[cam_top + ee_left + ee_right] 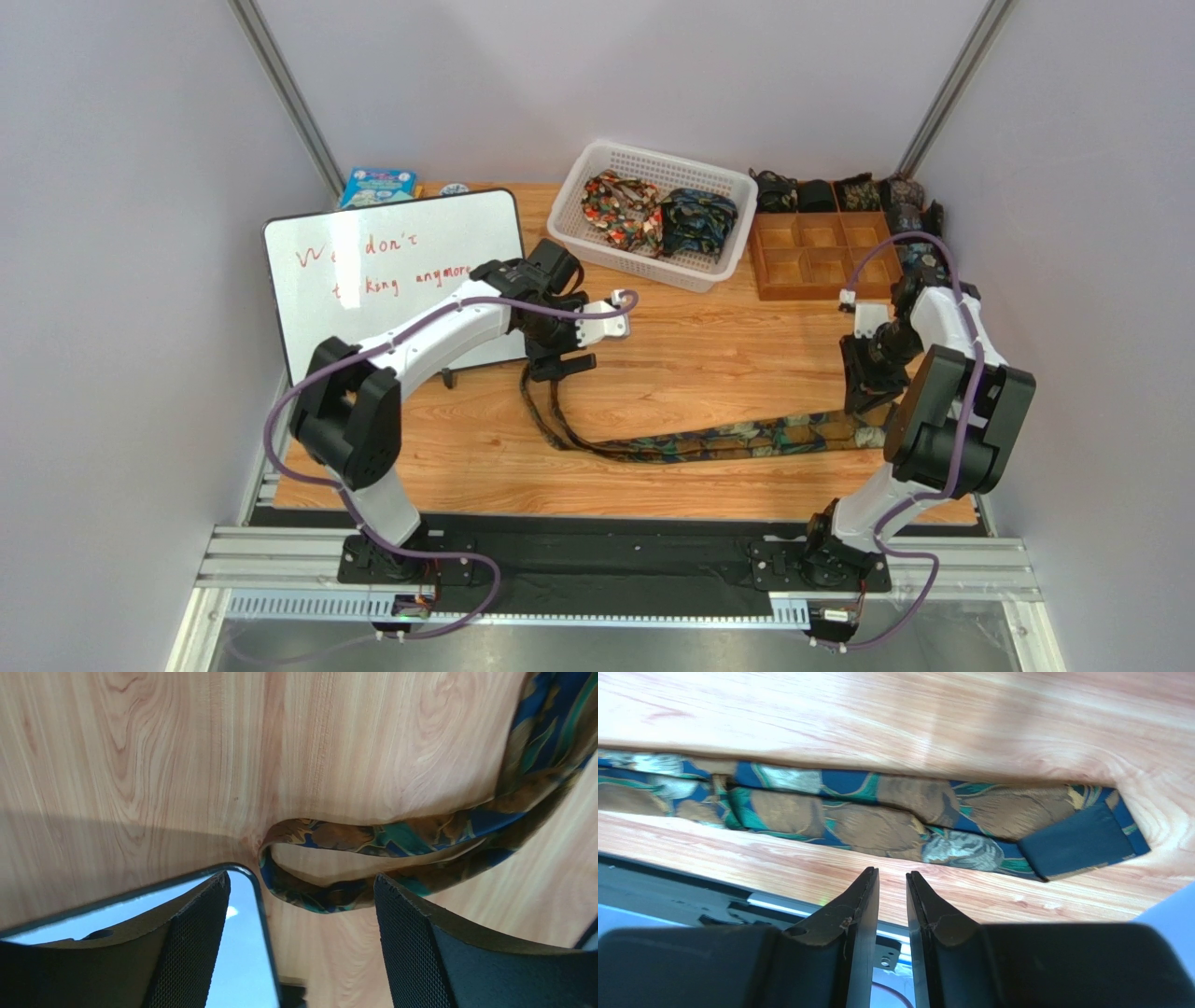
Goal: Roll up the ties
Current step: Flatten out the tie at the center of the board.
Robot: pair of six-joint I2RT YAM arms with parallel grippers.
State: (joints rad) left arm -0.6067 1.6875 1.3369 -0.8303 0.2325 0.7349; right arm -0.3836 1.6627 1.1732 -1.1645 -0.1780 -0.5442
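Note:
A long tie [701,445] with a blue, green and gold pattern lies flat across the front of the table. Its narrow end curves up to my left gripper [561,367]. In the left wrist view that narrow end [393,836] forms a small loop just ahead of my left gripper [302,878], which is open and empty. My right gripper [867,392] hovers over the tie's wide end [878,815]. In the right wrist view my right gripper [892,873] is almost shut, with a thin gap and nothing in it. Two bunched ties [622,210] [699,221] lie in the basket.
A white slotted basket [582,210] stands at the back centre. A brown wooden compartment tray [821,252] sits to its right, with dark rolls [786,189] behind it. A whiteboard [393,266] lies at the left; its corner [231,952] shows under my left fingers.

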